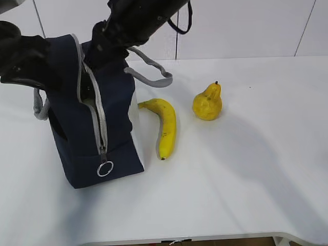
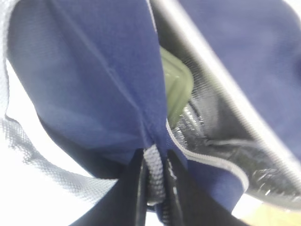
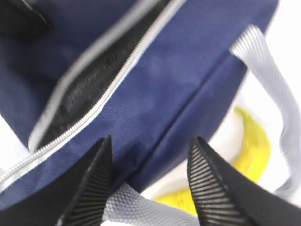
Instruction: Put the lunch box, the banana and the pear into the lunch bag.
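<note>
White table, pale wall behind | bag upright at left of frame, zip open | box inside bag, green lid showing | banana just right of bag | pear right of banana, apart | left gripper clamped on bag's edge | right gripper spread apart above bag, holding nothing

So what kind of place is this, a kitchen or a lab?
Probably a lab test bench: a bare white table, plain white wall panels, and only a lunch bag, banana and pear.
</note>
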### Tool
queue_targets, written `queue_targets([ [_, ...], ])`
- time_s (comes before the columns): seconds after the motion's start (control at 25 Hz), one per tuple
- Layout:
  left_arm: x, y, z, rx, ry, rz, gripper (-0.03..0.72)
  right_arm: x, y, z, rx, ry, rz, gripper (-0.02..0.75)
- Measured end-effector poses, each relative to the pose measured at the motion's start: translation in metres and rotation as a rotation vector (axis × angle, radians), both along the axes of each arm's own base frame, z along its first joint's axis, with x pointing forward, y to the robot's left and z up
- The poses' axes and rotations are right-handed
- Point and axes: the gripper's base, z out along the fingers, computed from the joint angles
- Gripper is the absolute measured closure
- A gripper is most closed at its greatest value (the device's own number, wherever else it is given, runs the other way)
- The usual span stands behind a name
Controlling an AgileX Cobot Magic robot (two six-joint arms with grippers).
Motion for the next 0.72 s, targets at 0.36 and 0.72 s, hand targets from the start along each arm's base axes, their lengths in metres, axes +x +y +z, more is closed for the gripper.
queue_targets([
  [0.36,0.000,0.003,-0.002,0.046,-0.010,-0.011,0.676,0.001,-0.019,0.002,-0.218,0.056,-0.130,0.313],
  [0.72,0.000,0.013,-0.001,0.075,-0.011,0.001,0.676,-0.012,-0.038,0.041,-0.182,0.005,-0.168,0.313],
])
